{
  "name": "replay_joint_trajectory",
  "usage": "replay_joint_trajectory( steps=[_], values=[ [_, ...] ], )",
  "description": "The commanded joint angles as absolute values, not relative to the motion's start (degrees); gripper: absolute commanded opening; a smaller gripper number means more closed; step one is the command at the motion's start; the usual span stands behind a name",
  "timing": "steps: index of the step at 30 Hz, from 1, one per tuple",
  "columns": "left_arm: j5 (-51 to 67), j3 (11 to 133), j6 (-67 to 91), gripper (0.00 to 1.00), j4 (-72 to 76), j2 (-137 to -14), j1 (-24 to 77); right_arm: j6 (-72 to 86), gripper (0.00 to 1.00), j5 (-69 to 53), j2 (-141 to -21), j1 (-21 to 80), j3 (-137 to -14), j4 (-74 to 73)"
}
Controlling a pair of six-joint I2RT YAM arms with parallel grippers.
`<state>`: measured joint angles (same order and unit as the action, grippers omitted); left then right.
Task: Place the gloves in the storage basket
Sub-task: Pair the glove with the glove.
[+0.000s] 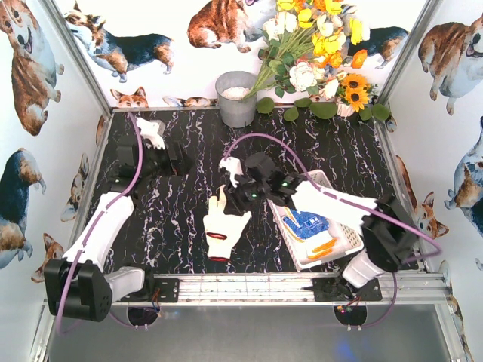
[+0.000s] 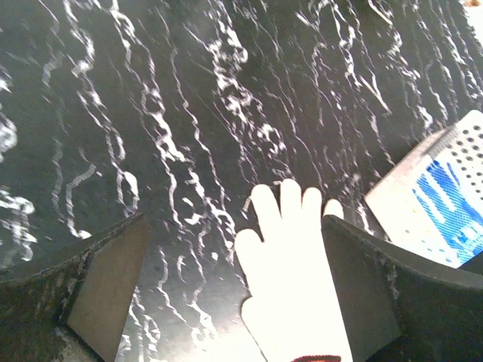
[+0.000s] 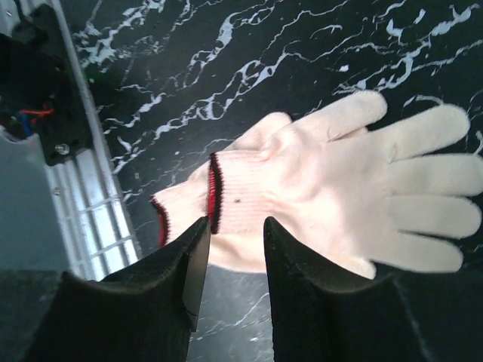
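A pair of cream knit gloves (image 1: 225,228) with red-edged cuffs lies stacked on the black marble table, fingers pointing to the far side. It shows in the right wrist view (image 3: 339,181) and the left wrist view (image 2: 294,279). My right gripper (image 1: 231,173) hovers over the gloves; its jaws (image 3: 234,226) stand a little apart by the finger end, holding nothing. The white lattice storage basket (image 1: 343,235) sits at the front right and holds a blue-dotted glove (image 1: 308,224) and a yellow-and-orange glove (image 1: 323,247). My left gripper (image 1: 151,133) is wide open (image 2: 234,226) and empty at the far left.
A grey metal bucket (image 1: 236,98) stands at the back centre, with a bunch of artificial flowers (image 1: 317,53) to its right. An aluminium rail (image 1: 249,286) runs along the near edge. Corgi-printed walls close in the table on three sides.
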<state>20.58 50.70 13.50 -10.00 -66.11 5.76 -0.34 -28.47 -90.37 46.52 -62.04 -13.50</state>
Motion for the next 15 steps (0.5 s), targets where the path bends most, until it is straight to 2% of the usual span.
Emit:
replay_joint_trajectory(
  steps=[1,5,8,10,15],
  values=[
    [25.7,46.3,23.3,0.90,-8.8,-64.8,5.7,10.6,0.37,-25.6,-84.4,47.0,-59.6,-11.3],
    [32.5,36.1,36.9,0.88,-1.8,-62.6,7.3,27.9,0.36,-18.8,-83.4,46.9,-59.0,-13.1],
    [32.2,31.6,41.3,0.86,0.3,-61.8,9.7,38.6,0.37,-14.7,-84.2,47.1,-56.9,-12.6],
    [31.6,30.4,42.1,0.81,0.5,-63.1,10.9,44.2,0.36,-11.7,-85.9,47.2,-56.0,-13.7],
    [34.2,29.6,43.7,0.62,4.8,-70.0,11.9,53.4,0.35,-9.4,-90.1,48.2,-57.2,-18.4]
  ],
)
